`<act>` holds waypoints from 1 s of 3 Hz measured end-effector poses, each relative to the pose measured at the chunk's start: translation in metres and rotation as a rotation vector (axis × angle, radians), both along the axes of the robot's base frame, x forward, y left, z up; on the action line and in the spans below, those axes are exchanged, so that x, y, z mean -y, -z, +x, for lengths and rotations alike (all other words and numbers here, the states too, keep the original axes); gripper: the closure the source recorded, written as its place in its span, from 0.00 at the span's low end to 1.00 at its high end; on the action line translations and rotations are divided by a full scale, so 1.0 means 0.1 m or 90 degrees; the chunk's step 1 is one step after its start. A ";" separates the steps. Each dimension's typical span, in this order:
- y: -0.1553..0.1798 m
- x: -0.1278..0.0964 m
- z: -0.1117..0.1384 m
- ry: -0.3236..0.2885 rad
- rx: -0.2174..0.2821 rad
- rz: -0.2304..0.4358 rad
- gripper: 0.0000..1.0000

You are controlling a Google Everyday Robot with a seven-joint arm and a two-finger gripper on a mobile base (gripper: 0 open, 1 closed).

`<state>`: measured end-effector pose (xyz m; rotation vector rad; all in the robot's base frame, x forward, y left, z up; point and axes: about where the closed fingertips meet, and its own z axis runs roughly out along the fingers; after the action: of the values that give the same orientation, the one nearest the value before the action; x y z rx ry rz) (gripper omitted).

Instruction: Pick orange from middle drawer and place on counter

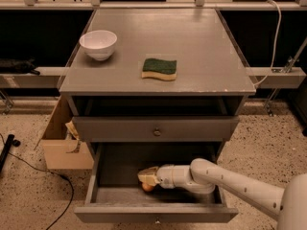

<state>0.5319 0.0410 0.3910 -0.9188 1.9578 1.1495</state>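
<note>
The middle drawer (pixel 120 195) is pulled open at the bottom of the cabinet. The orange (pixel 148 187) lies on its floor near the middle, only partly visible. My gripper (pixel 147 177) reaches in from the right on its white arm (pixel 225 181). Its cream tip sits right over the orange, touching or just above it and hiding the upper part. The counter (pixel 201 51) is the grey cabinet top above.
A white bowl (pixel 98 44) and a green-and-yellow sponge (pixel 159 68) sit on the counter. A shut drawer front with a round knob (pixel 157 132) hangs just above the open drawer. A cardboard box (pixel 62 143) stands at the cabinet's left, with a cable on the floor.
</note>
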 end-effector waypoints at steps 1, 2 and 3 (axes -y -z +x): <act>0.00 0.00 0.00 0.000 0.000 0.000 0.83; 0.00 0.00 0.00 0.000 0.000 0.000 0.62; 0.00 0.00 0.00 0.000 0.000 0.000 0.39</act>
<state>0.5319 0.0411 0.3910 -0.9189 1.9577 1.1496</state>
